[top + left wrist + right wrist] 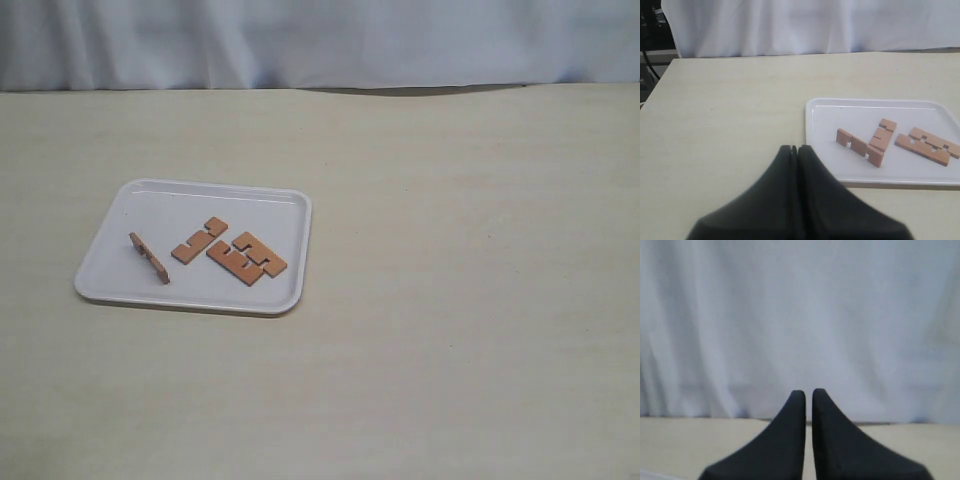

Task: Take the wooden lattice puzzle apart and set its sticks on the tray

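Note:
The white tray [150,210] lies left of the table's middle. The reddish-brown sticks lie apart on it, and no interlocked lattice shows. One stick [149,257] stands on its edge near the tray's left side. Another stick [200,240] lies flat beside it, and a pair of sticks [247,258] lies side by side to the right. My left gripper [796,147] is shut and empty, hanging above the bare table just off the tray [830,165], short of the edge-standing stick [860,146]. My right gripper [809,392] is shut and empty, facing the curtain. Neither gripper shows in the exterior view.
A white curtain [320,40] hangs along the table's far edge. The pale wooden table [460,300] stretches bare to the right of the tray and in front of it.

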Action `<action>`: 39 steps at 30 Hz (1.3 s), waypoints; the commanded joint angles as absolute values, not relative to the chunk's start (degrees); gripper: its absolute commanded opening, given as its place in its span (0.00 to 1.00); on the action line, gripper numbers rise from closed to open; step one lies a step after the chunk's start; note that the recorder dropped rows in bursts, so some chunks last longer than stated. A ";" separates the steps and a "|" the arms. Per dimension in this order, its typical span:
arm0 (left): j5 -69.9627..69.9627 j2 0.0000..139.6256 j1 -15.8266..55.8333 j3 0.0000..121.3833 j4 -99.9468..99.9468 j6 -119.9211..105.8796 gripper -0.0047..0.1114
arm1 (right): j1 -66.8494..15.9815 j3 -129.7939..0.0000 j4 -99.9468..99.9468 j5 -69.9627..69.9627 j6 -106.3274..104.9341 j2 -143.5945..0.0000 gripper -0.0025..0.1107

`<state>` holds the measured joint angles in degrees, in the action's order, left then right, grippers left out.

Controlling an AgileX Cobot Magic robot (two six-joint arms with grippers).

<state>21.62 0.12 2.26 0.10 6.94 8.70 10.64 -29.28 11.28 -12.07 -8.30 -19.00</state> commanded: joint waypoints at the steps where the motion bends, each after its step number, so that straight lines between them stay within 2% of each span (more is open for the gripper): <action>1: 20.64 0.00 2.74 0.00 6.94 8.68 0.04 | 10.39 -27.51 11.06 -10.34 -8.14 -11.92 0.06; 8: 20.64 0.00 2.74 0.00 6.94 8.68 0.04 | 10.39 -23.91 12.82 -8.90 -8.06 0.00 0.06; 18: 20.64 0.00 2.74 0.00 6.94 8.68 0.04 | 9.25 -23.32 14.48 -9.19 -8.31 0.00 0.06; 21: 20.64 0.00 2.74 0.00 6.94 8.68 0.04 | 9.25 -22.96 14.48 -13.45 -8.13 0.00 0.06; 34: 20.64 0.00 2.74 0.00 6.94 8.68 0.04 | 9.25 -0.35 14.75 -4.20 -8.13 0.00 0.06; 39: 20.64 0.00 2.74 0.00 6.94 8.68 0.04 | 9.25 0.00 14.29 -8.52 -8.05 0.00 0.06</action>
